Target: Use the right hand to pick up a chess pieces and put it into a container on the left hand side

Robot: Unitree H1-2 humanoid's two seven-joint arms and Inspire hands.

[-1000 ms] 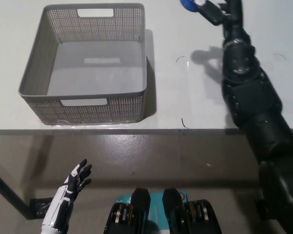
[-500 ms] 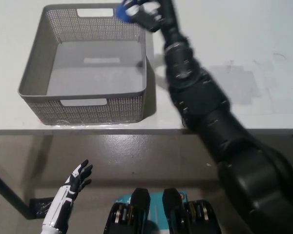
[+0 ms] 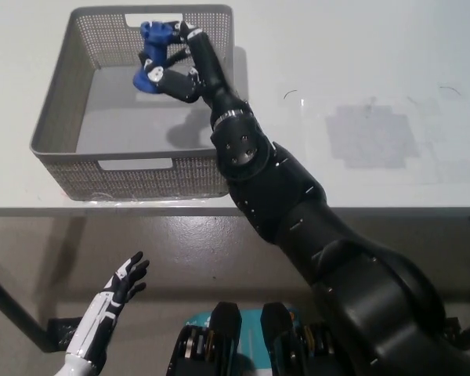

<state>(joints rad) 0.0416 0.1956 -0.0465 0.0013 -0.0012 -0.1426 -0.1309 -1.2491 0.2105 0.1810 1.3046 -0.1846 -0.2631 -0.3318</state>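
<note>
Fingers [image 3: 169, 77] of right hand [image 3: 176, 63] clamped on blue chess piece [image 3: 152, 55] over grey basket [image 3: 55, 125]. We judge early release risks bounce-out. Left hand [image 3: 113, 294] idle, fingers spread, in front of table edge.

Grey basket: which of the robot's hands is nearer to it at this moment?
Right. The black right hand is over the inside of the grey basket, shut on a blue chess piece. The white left hand rests open in front of the table edge, well short of the basket.
</note>
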